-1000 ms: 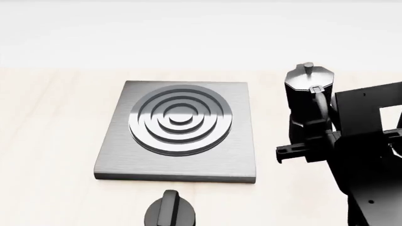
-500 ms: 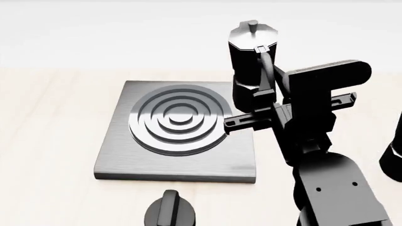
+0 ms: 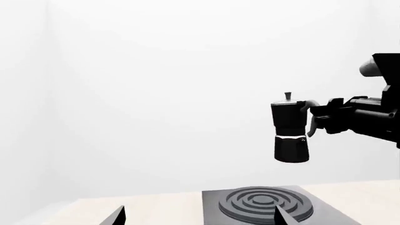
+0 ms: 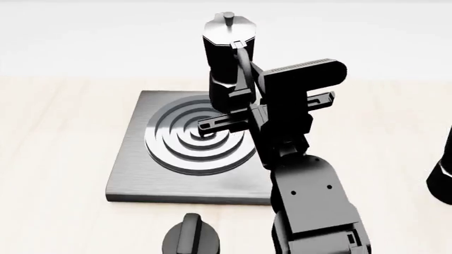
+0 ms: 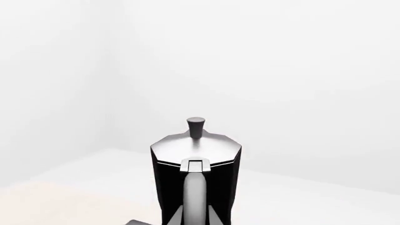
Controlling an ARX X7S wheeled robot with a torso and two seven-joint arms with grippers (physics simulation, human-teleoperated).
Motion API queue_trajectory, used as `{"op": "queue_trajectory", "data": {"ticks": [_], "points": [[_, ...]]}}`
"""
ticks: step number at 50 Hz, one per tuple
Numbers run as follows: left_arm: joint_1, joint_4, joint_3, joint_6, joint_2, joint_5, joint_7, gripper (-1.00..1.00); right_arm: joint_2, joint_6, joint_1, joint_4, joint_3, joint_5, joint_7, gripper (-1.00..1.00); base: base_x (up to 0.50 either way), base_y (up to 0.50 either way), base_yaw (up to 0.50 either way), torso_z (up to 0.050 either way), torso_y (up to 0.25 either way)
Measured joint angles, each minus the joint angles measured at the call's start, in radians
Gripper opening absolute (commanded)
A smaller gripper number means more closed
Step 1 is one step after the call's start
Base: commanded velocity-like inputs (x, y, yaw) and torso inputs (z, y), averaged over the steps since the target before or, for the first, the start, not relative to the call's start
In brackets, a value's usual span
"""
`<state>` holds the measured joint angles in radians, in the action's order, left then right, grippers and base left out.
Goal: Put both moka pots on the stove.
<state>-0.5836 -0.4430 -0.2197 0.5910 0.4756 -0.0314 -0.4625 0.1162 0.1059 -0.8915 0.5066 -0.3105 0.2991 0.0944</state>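
Left wrist view: my right fingers (image 3: 315, 118) clamp the handle of a moka pot (image 3: 291, 129), upright and well above the stove (image 3: 265, 206) on the counter (image 3: 156, 208). Head view: pot over the burner's far right; black knob (image 4: 190, 238) nearest. My left fingers' opening I cannot tell. Right wrist view: pot's lid and handle fill the middle.

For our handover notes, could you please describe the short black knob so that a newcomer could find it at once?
Start at the flat square brushed grey metal stove with raised ring burner on the pale wooden table. Just in front of its near edge sits the short black round knob. Unlike the tall faceted black moka pot held aloft, it is squat, lidless and handleless.
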Motion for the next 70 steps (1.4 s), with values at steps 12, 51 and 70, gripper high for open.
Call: {"op": "queue_trajectory", "data": {"ticks": [12, 51, 70], "points": [[-0.009, 0.009, 0.001, 0.015, 0.004, 0.0, -0.005, 1.0, -0.07, -0.105, -0.045, 0.165, -0.047, 0.01, 0.012, -1.0, 0.0, 0.0, 0.0, 0.0, 0.001], [-0.017, -0.008, -0.028, 0.007, 0.008, 0.048, -0.005, 1.0, -0.106, -0.374, -0.138, 0.468, -0.439, 0.347, -0.023, -1.0, 0.0, 0.0, 0.0, 0.0, -0.022], [-0.021, -0.017, -0.032, 0.013, 0.012, 0.057, -0.013, 1.0, -0.105, -0.426, -0.149, 0.506, -0.519, 0.411, -0.025, -1.0, 0.0, 0.0, 0.0, 0.0, -0.114]]}}
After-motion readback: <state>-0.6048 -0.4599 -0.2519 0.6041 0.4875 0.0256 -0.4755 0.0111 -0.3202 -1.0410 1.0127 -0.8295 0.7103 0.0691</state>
